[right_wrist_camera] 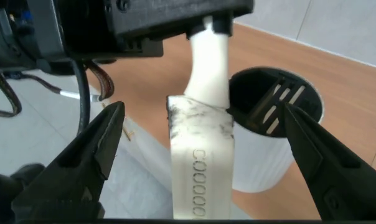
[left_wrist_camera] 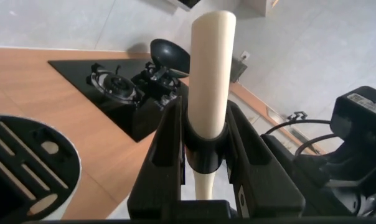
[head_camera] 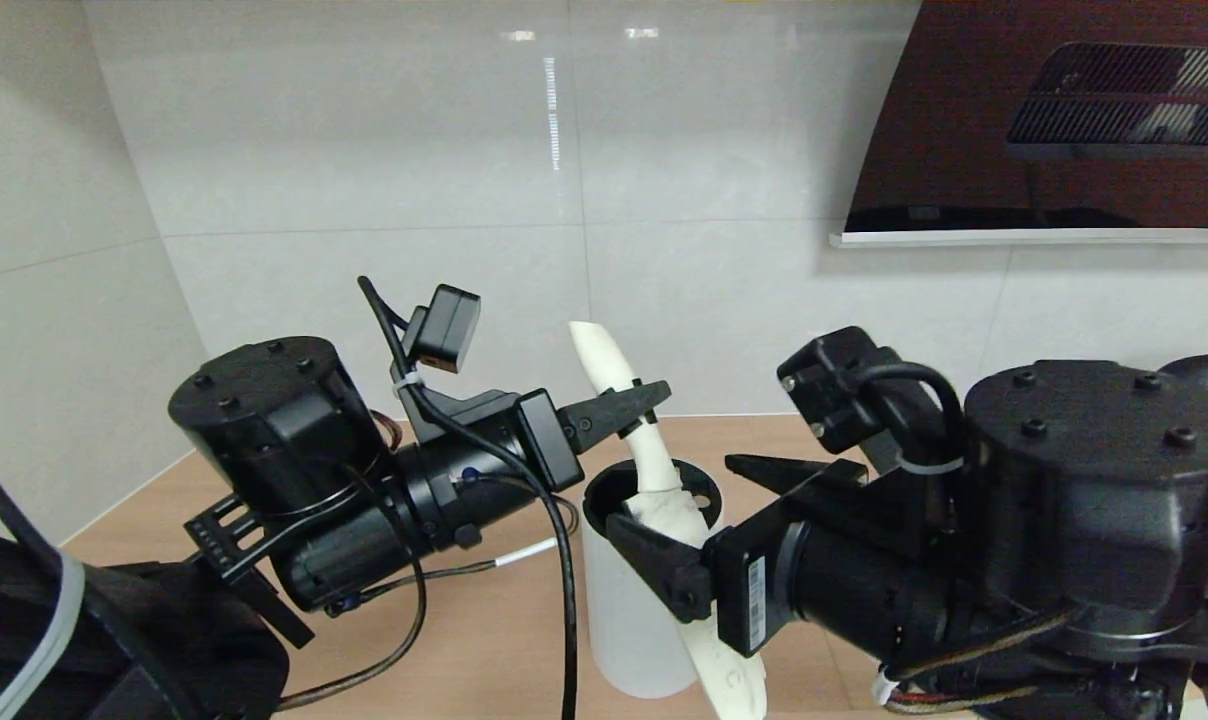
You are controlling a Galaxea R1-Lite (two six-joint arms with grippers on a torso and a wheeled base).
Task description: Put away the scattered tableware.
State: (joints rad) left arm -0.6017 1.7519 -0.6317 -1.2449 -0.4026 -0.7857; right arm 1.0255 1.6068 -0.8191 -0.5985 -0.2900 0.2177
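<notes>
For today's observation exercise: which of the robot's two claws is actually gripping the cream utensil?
The left claw: it is shut on the cream utensil at its handle, while the right claw stands open, fingers either side of the blade.

Cream utensil (head_camera: 604, 365) between right gripper (head_camera: 674, 493) jaws, holder (head_camera: 629, 630) just beside

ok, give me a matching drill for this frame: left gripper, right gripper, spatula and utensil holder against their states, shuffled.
Things:
1. left gripper
2. right gripper
3. spatula
4. utensil holder

States:
A. white wall, black slotted top, standing on the wooden counter
B. open, one finger on each side of the spatula's blade
C. cream, tilted
D. shut on the spatula's handle

Pairs: 1-D, 2-B, 3-C, 4-A
</notes>
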